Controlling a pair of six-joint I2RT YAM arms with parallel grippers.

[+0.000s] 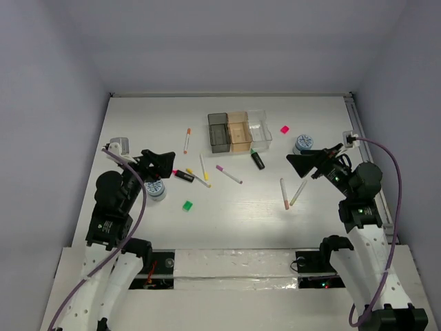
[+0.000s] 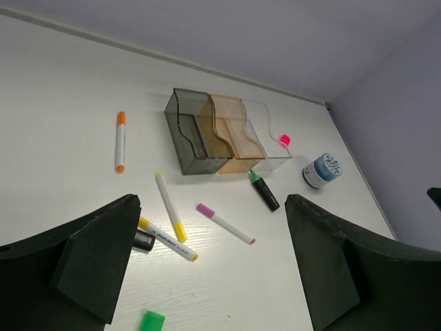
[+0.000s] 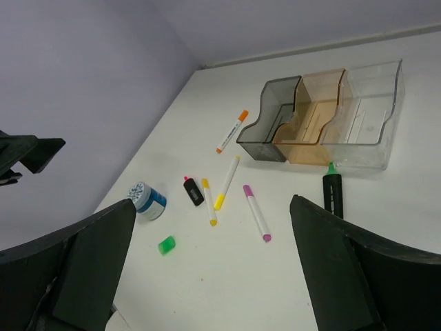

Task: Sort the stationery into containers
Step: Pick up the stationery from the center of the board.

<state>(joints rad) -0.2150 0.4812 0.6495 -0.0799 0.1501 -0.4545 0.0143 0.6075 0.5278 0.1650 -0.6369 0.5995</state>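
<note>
Three joined bins, dark grey, amber and clear, stand at the back centre. To their left lies an orange-capped pen, in front of them two yellow-capped pens, a magenta-capped pen, a green-tipped black marker and a pink-tipped black marker. A green marker cap lies nearer, a pink marker cap at the right. One lidded tub sits by my left gripper, the other by my right gripper. Both grippers hover open and empty.
Two more pens lie in a V near the right arm. The table's raised right edge and back wall bound the area. The left wrist view shows the bins ahead, the right wrist view shows them at upper right.
</note>
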